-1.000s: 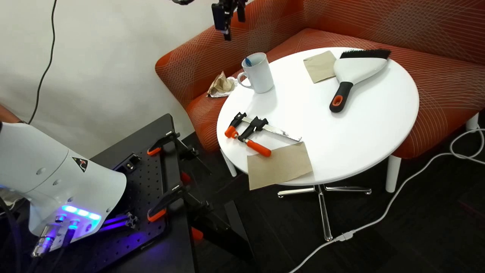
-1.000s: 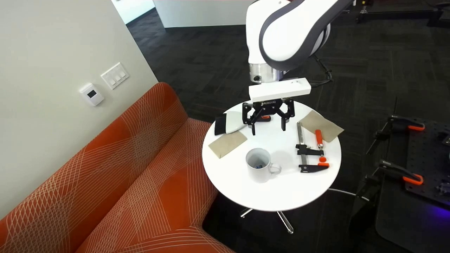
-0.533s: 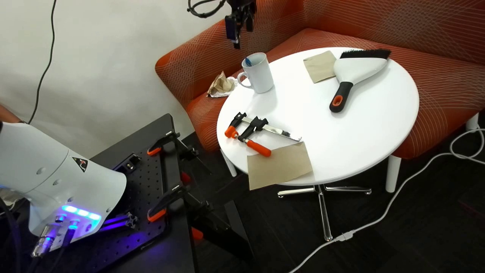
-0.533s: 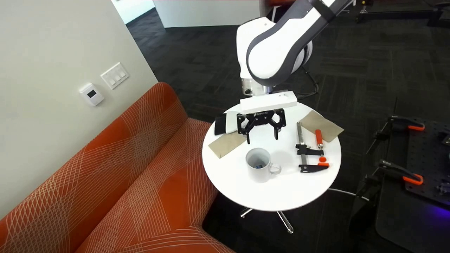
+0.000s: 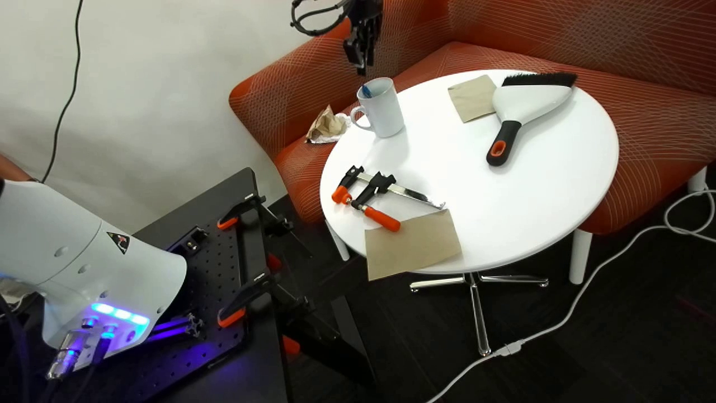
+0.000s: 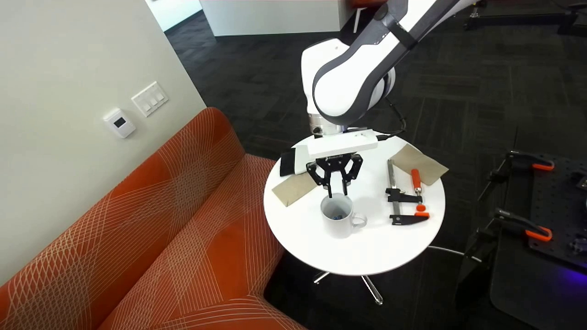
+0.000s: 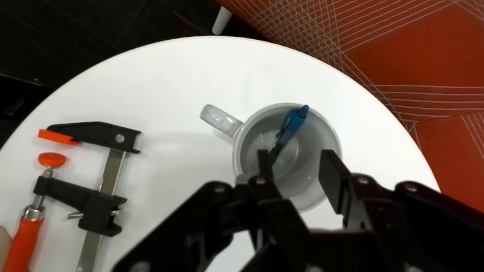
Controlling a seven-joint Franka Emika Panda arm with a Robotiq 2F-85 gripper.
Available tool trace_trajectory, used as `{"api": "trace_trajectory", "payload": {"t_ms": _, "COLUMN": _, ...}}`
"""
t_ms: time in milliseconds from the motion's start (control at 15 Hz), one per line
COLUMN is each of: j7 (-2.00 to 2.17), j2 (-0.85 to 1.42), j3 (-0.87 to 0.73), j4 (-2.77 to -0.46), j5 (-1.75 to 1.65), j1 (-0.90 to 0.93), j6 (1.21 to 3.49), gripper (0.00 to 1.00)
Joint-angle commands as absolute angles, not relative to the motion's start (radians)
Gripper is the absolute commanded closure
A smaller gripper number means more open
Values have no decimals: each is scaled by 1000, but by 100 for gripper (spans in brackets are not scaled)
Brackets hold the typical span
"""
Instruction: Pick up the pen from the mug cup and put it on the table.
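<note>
Close over the white mug (image 7: 319, 136), the gripper (image 7: 297, 164) hangs with its jaws parted and nothing between them. The blue pen (image 7: 290, 127) stands in the mug, leaning, its clip end up by the rim and its lower end hidden by the gripper; no other content shows, though part of the inside is covered. Nothing of the task looks finished: I judge the grasp not yet made, with lining up, closing, lifting out and laying the pen on the table (image 7: 181, 83) all left. Left of the mug in my wrist view lies a bar clamp (image 7: 97, 207), and past the table's edge the patterned orange couch (image 7: 412, 60).
</note>
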State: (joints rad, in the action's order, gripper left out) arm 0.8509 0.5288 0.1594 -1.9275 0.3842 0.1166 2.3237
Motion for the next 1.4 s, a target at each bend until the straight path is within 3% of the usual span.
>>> {"api": "trace_trajectory", "payload": {"t_ms": 0, "j7": 842, "j2": 564, "j3": 141, "j4": -1877, "j5": 407, "j1": 137, "j6": 2288, "gripper": 63}}
{"api": "trace_trajectory", "payload": {"t_ms": 1333, "j7": 850, "j2": 706, "j3": 134, "j4": -1774, "j5": 400, "j1": 145, "j6": 2258, "gripper": 66}}
